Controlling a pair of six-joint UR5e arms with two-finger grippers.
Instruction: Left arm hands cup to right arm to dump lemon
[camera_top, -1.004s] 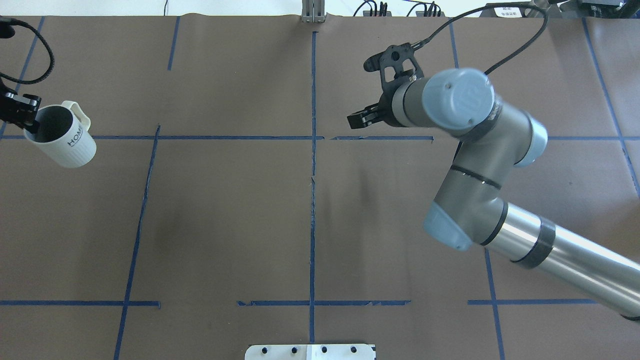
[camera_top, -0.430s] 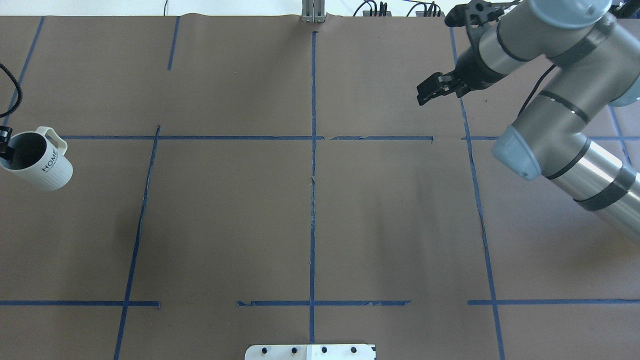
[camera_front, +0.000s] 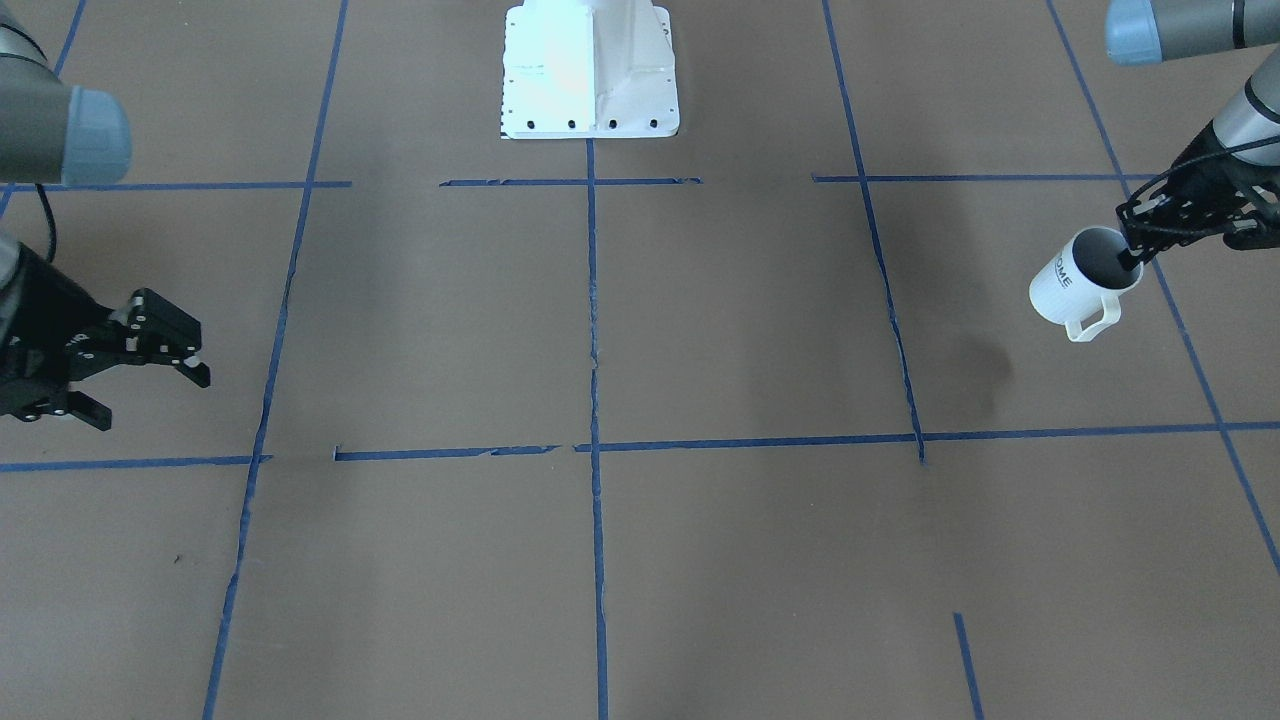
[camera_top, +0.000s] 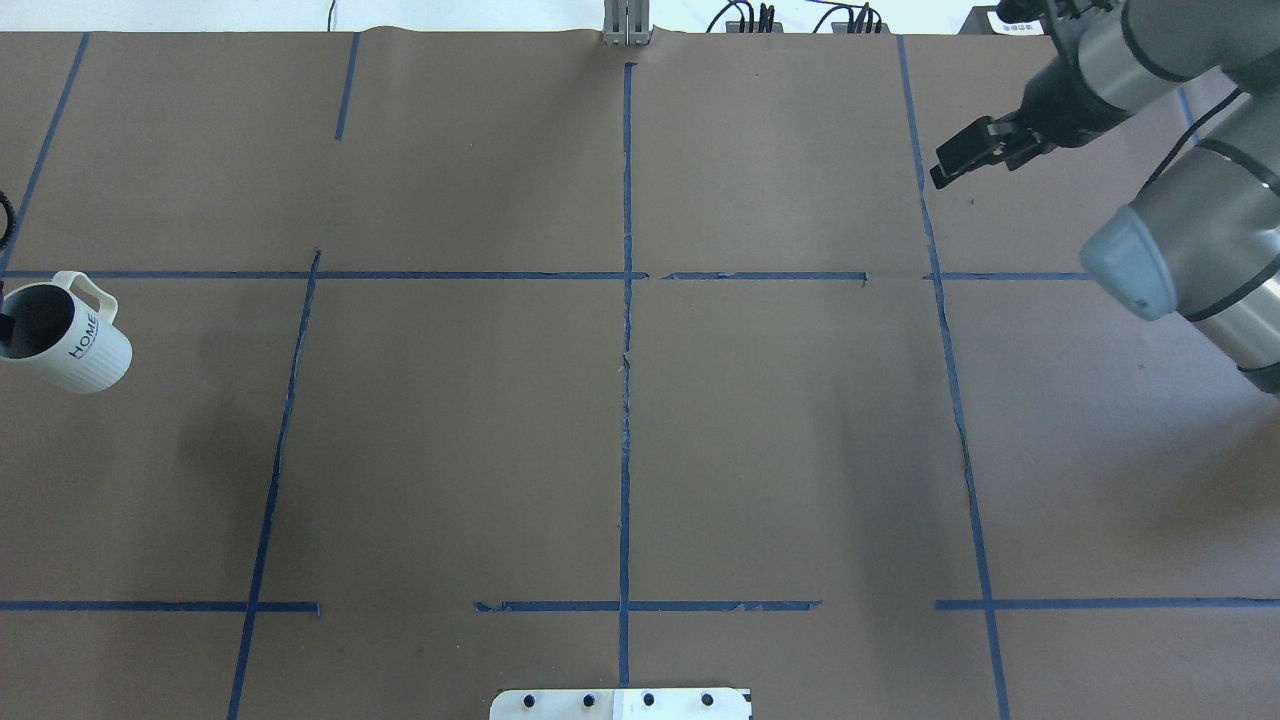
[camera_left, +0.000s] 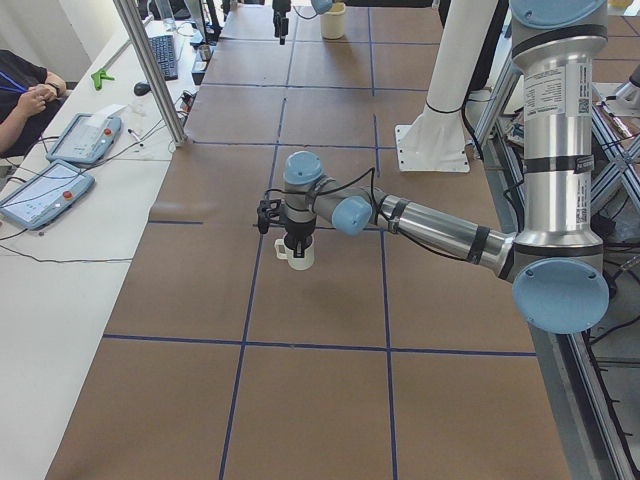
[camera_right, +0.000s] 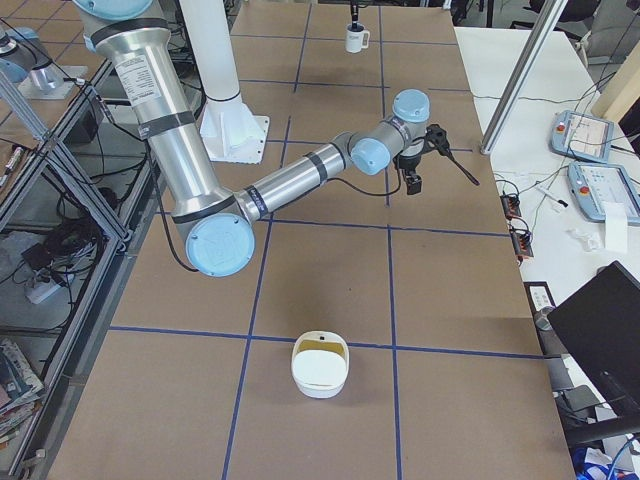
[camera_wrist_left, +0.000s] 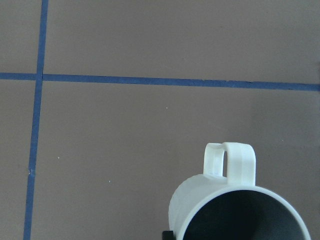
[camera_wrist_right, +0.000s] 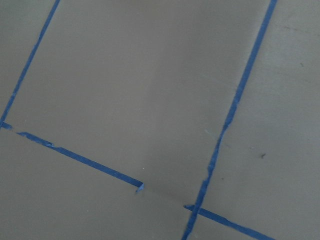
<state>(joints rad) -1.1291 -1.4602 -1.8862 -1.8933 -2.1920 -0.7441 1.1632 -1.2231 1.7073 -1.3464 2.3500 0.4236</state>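
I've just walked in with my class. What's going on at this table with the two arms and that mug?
The left gripper pinches the rim of the white cup and holds it tilted, lifted off the brown table, out at the robot's left end. The right gripper hangs open and empty over the opposite end, far from the cup. The hand-over has already happened.

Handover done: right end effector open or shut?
Open. In the front-facing view the right end effector shows its two fingers spread apart with nothing between them. The left end effector grips the cup at its rim.
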